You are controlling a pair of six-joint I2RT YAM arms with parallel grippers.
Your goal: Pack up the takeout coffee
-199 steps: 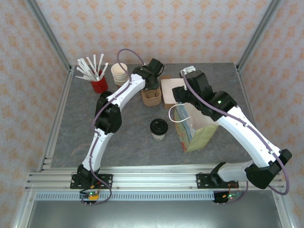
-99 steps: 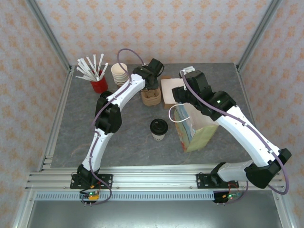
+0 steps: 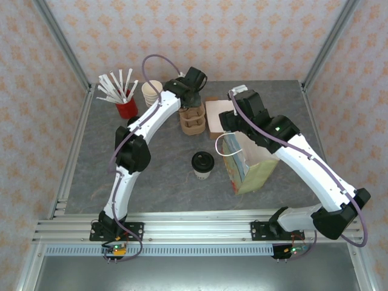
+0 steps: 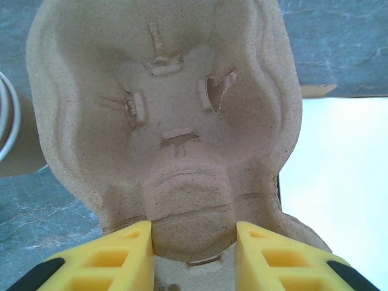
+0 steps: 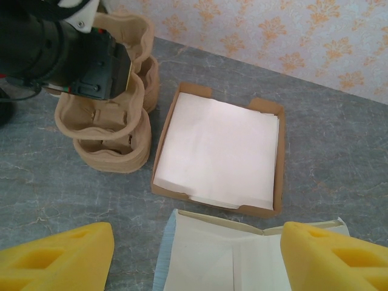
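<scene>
At frame centre, the takeout coffee (image 3: 202, 163) stands upright.
Left gripper (image 4: 193, 233) pinches a pulp carrier (image 4: 163, 109) higher in frame; right gripper (image 5: 197, 245), spread empty over the paper bag (image 3: 248, 167), looks nearer.

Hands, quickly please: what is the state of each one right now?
Left hand: closed on the top pulp cup carrier.
Right hand: open, holding nothing, above the paper bag.

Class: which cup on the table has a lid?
The single cup mid-table, left of the paper bag: it has a black lid; the stacked cups at the back have none.
</scene>
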